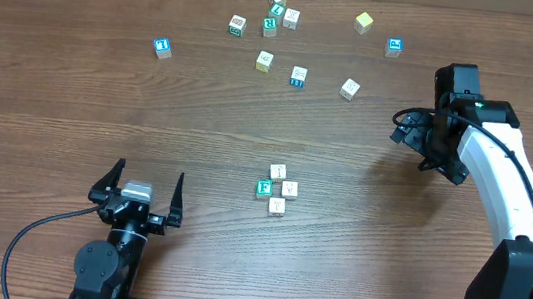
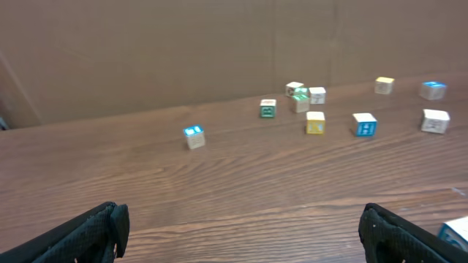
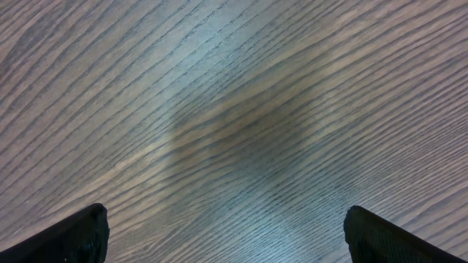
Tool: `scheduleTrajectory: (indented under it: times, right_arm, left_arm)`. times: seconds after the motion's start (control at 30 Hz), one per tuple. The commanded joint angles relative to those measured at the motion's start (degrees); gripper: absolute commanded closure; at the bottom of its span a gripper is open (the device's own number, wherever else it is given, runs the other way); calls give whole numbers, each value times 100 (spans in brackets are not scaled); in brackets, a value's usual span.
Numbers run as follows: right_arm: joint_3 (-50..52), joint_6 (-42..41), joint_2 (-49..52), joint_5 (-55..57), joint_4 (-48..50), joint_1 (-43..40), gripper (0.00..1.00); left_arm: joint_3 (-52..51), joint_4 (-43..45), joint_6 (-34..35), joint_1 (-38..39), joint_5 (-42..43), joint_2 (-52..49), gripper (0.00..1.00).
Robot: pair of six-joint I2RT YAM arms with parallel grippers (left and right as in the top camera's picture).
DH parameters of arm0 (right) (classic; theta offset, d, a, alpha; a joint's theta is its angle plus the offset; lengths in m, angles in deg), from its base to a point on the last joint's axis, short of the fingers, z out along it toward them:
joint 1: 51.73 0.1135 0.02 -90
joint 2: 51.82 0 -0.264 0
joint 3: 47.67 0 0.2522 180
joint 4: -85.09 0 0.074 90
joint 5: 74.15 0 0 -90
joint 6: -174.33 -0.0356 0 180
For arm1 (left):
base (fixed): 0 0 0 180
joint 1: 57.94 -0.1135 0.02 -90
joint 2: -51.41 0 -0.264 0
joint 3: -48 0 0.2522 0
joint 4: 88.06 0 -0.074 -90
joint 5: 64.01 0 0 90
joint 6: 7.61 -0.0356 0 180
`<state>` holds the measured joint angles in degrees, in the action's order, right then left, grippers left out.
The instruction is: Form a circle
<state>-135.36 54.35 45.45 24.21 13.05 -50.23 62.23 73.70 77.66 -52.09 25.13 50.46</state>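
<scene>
A: What sits nearest?
B: The left tool [image 1: 150, 170], low at the near edge of the desk [image 1: 71, 97], jaws spread wide and empty.
A: And the circle [image 1: 288, 188]?
B: Mid-desk, right of that tool: four touching cubes, the green-faced cube [image 1: 264, 188] on its left.
A: Farther out?
B: The right tool [image 3: 223, 215] gapes empty over bare wood; loose cubes [image 1: 298, 76] scatter along the far side.

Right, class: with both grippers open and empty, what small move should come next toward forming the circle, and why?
Probably swing the right gripper toward the cream cube: it lies loose on that arm's side, and the ring holds only four cubes.
</scene>
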Motion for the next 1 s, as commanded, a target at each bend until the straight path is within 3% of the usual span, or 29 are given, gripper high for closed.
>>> scheduleTrajectory:
  times: [0.0, 0.97]
  right_arm:
    - [-66, 0, -105, 61, 11, -24, 0]
    - [-66, -2, -103, 63, 11, -24, 0]
  left_arm:
    - [-20, 13, -129, -238, 28, 76, 0]
    - [-20, 9, -129, -306, 28, 70, 0]
